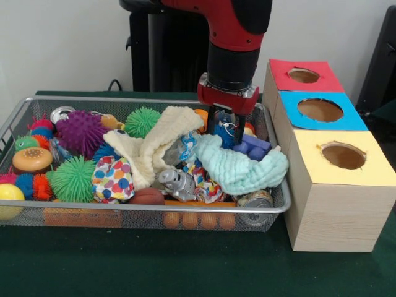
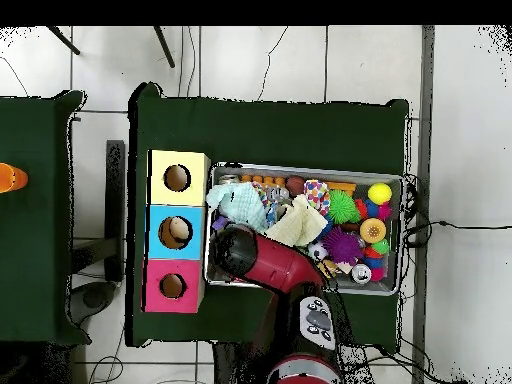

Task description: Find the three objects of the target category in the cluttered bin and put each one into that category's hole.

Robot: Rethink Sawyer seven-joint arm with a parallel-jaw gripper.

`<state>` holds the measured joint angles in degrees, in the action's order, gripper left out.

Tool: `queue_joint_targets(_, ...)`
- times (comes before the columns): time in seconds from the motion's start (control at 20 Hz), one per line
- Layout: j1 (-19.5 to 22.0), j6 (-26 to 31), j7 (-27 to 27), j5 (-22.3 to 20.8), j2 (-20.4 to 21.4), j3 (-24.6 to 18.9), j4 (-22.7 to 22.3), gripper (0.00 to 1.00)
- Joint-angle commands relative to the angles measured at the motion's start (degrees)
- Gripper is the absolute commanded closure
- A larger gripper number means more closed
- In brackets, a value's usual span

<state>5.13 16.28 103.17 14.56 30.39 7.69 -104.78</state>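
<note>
The bin is a wide silver wire-mesh basket full of clutter; it also shows in the overhead view. My gripper reaches down into its right end, among a blue toy, a purple block and a mint cloth. In the overhead view the arm hides the gripper. Beside the bin stand three wooden boxes with round holes: red, blue and yellow. In the overhead view they stand in a column: yellow, blue, red.
The bin holds a cream cloth, a purple spiky ball, green spiky balls, a dotted cloth toy, a burger toy, a yellow ball, a brown football and a can.
</note>
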Motion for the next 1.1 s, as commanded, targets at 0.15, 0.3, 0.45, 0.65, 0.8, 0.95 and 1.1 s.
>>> queue_joint_targets(0.15,1.91,-2.64,8.87,-0.35,-1.03,-7.97,-5.37,0.00)
queue_joint_targets(0.3,0.11,-0.80,10.24,0.18,1.63,-6.66,-6.88,0.00)
queue_joint_targets(0.45,-0.61,-0.20,10.92,0.70,3.03,-6.41,-7.94,0.00)
queue_joint_targets(0.65,-0.19,-2.48,10.78,0.72,1.61,-7.26,-7.74,0.00)
queue_joint_targets(0.8,0.63,-4.81,10.69,0.62,0.10,-8.28,-7.70,0.00)
queue_joint_targets(0.95,1.01,-5.64,10.47,0.44,-0.72,-8.61,-7.33,0.00)
queue_joint_targets(1.1,1.64,-7.38,10.33,0.13,-2.07,-9.44,-7.11,0.00)
